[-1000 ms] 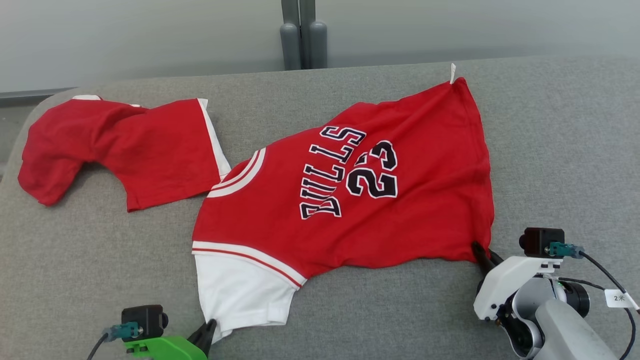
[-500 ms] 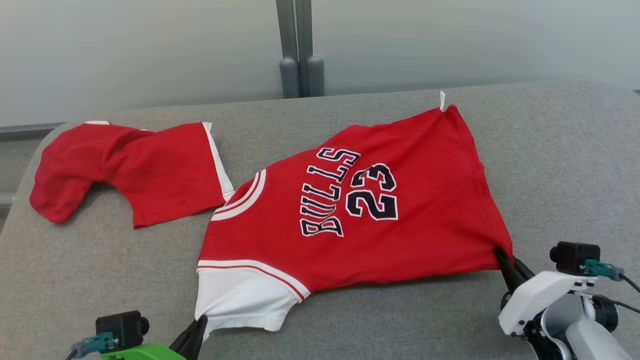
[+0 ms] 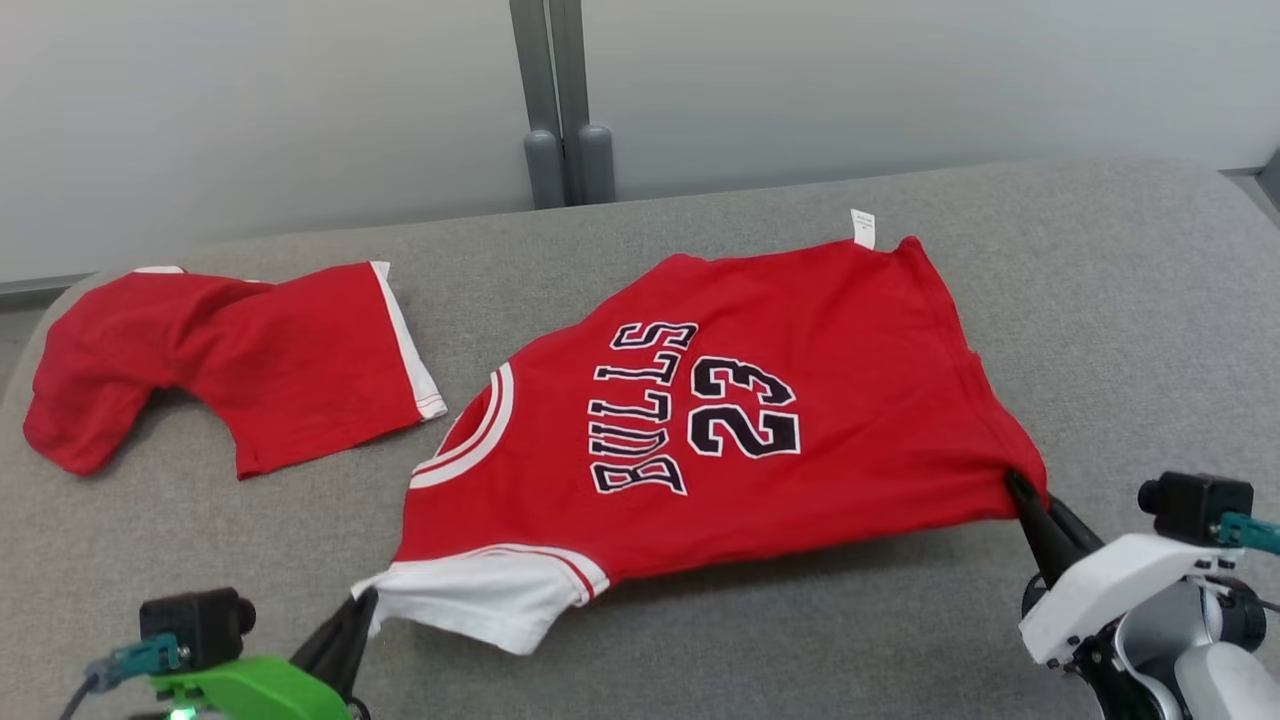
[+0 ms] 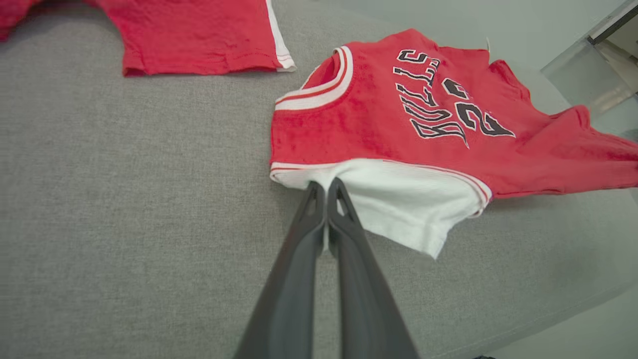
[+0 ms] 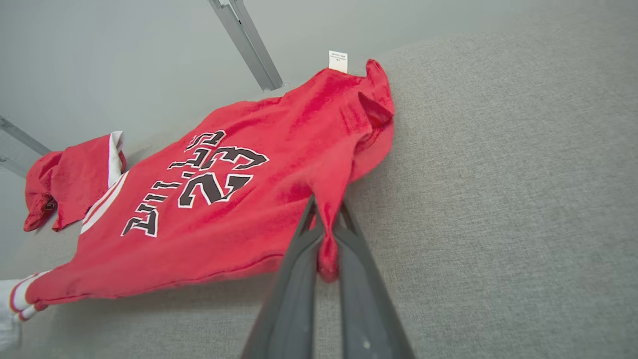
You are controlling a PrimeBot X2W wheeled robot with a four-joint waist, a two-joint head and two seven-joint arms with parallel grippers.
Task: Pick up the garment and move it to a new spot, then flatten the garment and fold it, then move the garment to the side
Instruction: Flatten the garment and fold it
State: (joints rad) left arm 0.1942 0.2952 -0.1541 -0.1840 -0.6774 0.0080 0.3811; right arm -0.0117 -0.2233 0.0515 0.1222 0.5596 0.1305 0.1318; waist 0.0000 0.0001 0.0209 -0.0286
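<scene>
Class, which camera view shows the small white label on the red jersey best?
The right wrist view: the label is largest there, faint print visible, at a corner of the jersey. The head view shows it smaller; the left wrist view, a mere sliver.

Red "BULLS 23" jersey [image 3: 720,410], white-sleeved, near edge lifted off grey surface [image 3: 1100,290]

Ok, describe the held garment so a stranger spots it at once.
Two red garments lie on the grey cushion. Take the right one, the jersey. Unlike its unlettered neighbour, it reads BULLS 23 and has a white sleeve.
</scene>
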